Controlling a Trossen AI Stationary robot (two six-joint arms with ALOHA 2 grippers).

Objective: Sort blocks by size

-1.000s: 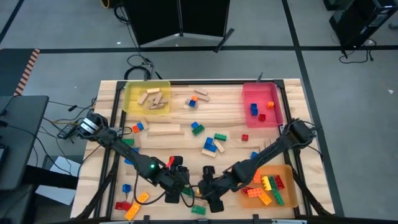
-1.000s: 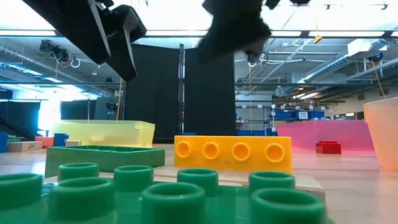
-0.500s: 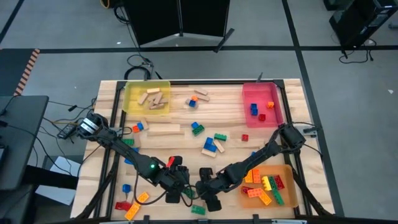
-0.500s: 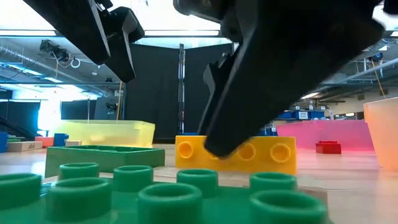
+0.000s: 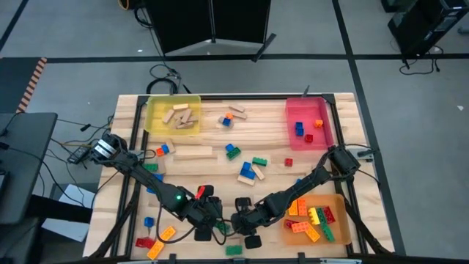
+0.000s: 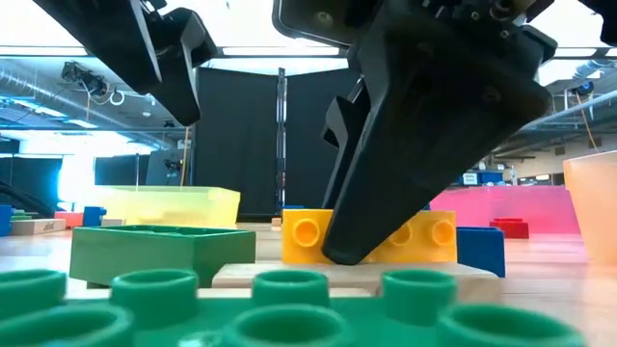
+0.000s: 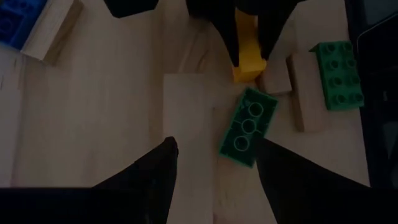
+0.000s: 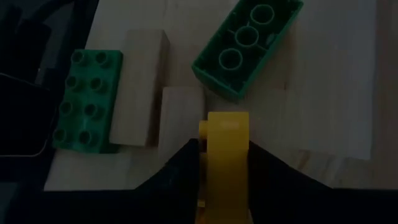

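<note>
Wooden tabletop [image 5: 212,165], seen from above: your right gripper [image 5: 236,222] sits at the near edge, fingers clamped on a yellow brick [image 6: 376,236] just beside a green brick [image 8: 247,46] lying studs-down. Your left gripper [image 5: 207,220] hovers close by, fingers [image 7: 149,180] parted and holding nothing. Remaining blocks [image 5: 249,170] lie scattered mid-table.

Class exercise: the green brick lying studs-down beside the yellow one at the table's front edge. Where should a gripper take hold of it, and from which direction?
Grip the green brick across its two long side walls, coming straight down. Its hollow underside faces up, the walls are flat and parallel, and its short end nearly meets the yellow brick in the right gripper.
</note>
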